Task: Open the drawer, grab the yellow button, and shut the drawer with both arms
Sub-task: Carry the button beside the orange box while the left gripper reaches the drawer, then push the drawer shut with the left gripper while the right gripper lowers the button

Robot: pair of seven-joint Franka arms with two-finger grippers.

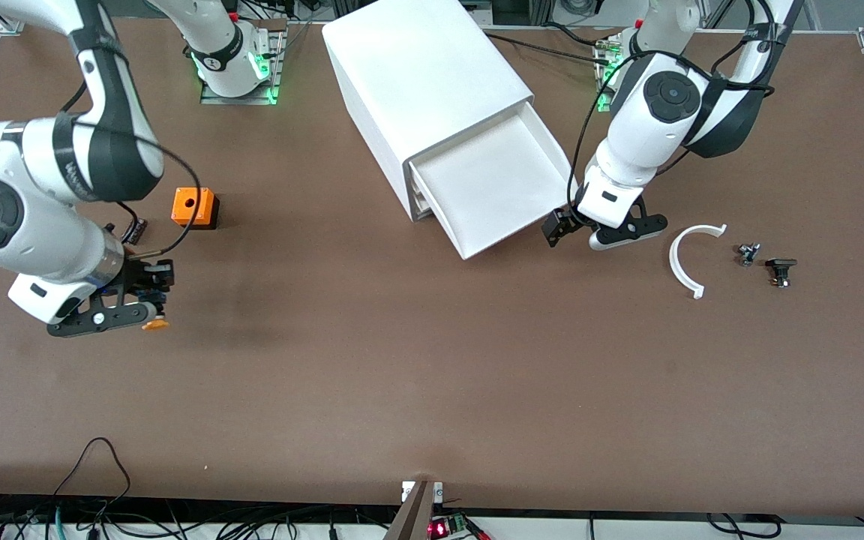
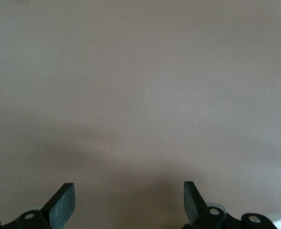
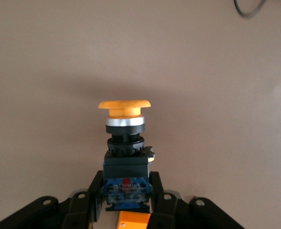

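Observation:
The drawer (image 1: 496, 191) stands pulled out of the white cabinet (image 1: 424, 82), and its tray shows nothing inside. My right gripper (image 1: 148, 298) (image 3: 126, 183) hangs over bare table toward the right arm's end, shut on the black body of the button (image 1: 154, 324) (image 3: 125, 138). The orange cap points away from the fingers. My left gripper (image 1: 563, 225) (image 2: 127, 191) is open beside the drawer's front corner on the left arm's side. Only brown table shows between its fingers (image 2: 64, 200).
An orange cube with a hole (image 1: 194, 207) sits on the table near the right arm. A white curved strip (image 1: 683, 262) and two small black parts (image 1: 748, 253) (image 1: 781, 270) lie toward the left arm's end. Cables run along the table's front edge.

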